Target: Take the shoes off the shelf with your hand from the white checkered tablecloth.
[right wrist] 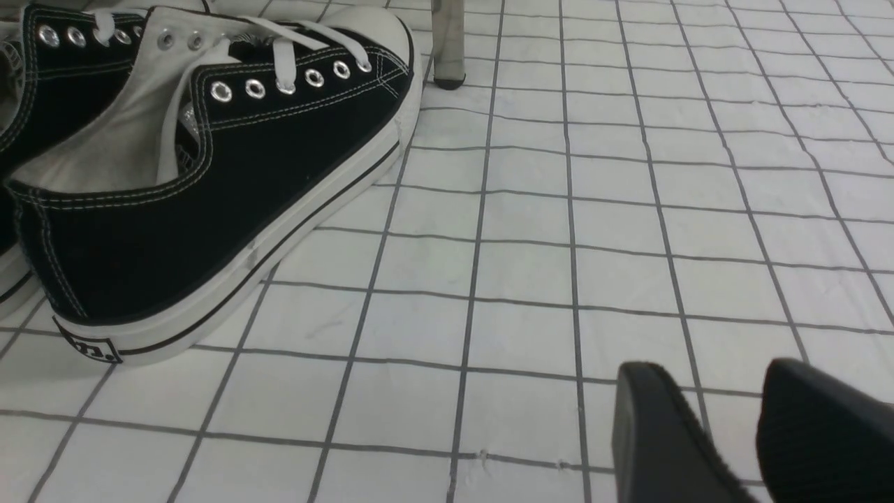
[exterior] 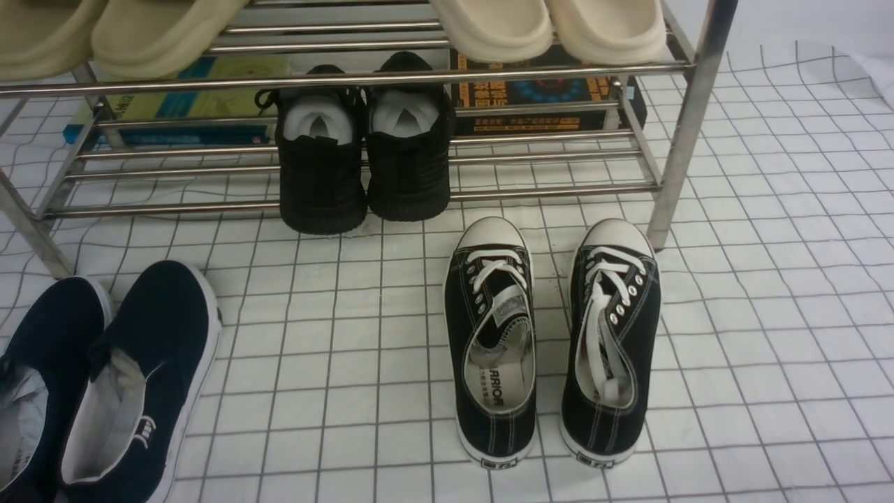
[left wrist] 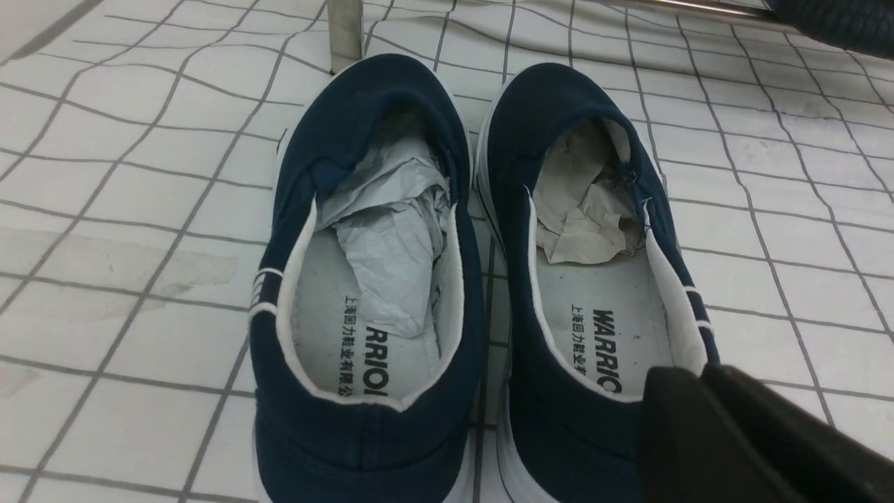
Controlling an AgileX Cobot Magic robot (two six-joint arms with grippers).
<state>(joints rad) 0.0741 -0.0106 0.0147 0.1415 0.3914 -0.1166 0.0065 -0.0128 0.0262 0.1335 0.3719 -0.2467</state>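
On the white checkered cloth, both navy canvas slip-ons sat off the rack, probably done. Left black gripper looked pressed together, maybe pinching; right gripper spread. Next: back away.

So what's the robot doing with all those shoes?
Nothing is being held right now. The robot's left gripper is beside the navy slip-on shoes, which sit on the checkered tablecloth. Its right gripper is open near the black lace-up sneakers.
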